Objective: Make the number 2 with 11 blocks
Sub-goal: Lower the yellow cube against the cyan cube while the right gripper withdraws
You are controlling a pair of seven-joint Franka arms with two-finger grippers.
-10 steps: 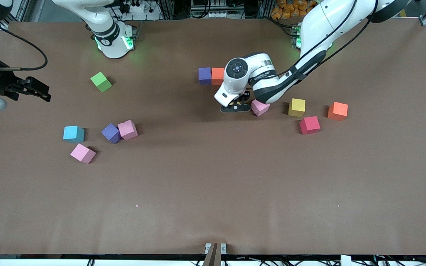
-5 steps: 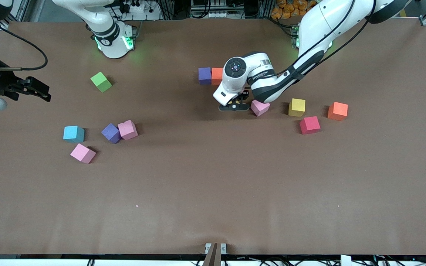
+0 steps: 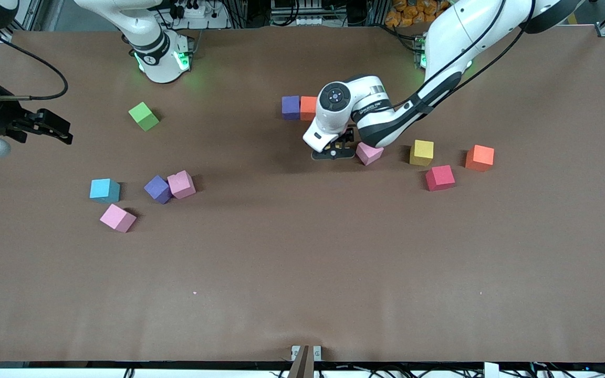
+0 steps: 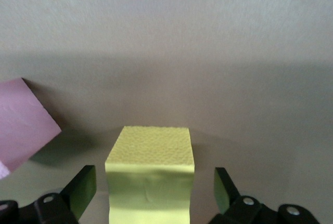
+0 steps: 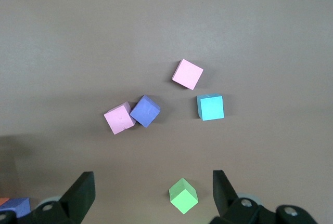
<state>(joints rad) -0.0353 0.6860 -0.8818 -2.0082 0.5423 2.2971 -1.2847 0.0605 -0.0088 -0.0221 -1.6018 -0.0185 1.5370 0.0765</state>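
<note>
My left gripper [image 3: 334, 150] [image 4: 153, 188] is down at the table with its fingers open on either side of a yellow block [image 4: 150, 174], a gap showing on each side. A pink block [image 3: 369, 153] [image 4: 23, 125] lies right beside it. Farther from the front camera, a purple block [image 3: 291, 107] and an orange-red block [image 3: 309, 107] touch side by side. Yellow [image 3: 421, 152], red [image 3: 440, 177] and orange [image 3: 480, 157] blocks lie toward the left arm's end. Light blue [image 3: 105, 190], purple [image 3: 157, 189] and two pink blocks [image 3: 181, 184] [image 3: 118, 218] lie toward the right arm's end. My right gripper [image 3: 65, 136] [image 5: 151, 195] waits open in the air there.
A lime-green cube [image 3: 144, 116] [image 5: 183, 196] sits alone toward the right arm's end, farther from the front camera than the light blue block. The brown table [image 3: 302, 273] stretches wide toward the front camera. A small bracket [image 3: 305, 353] stands at its front edge.
My left gripper's fingers have opened off the yellow block, which now stands free on the table. The arm itself has barely shifted. The right arm has not moved.
</note>
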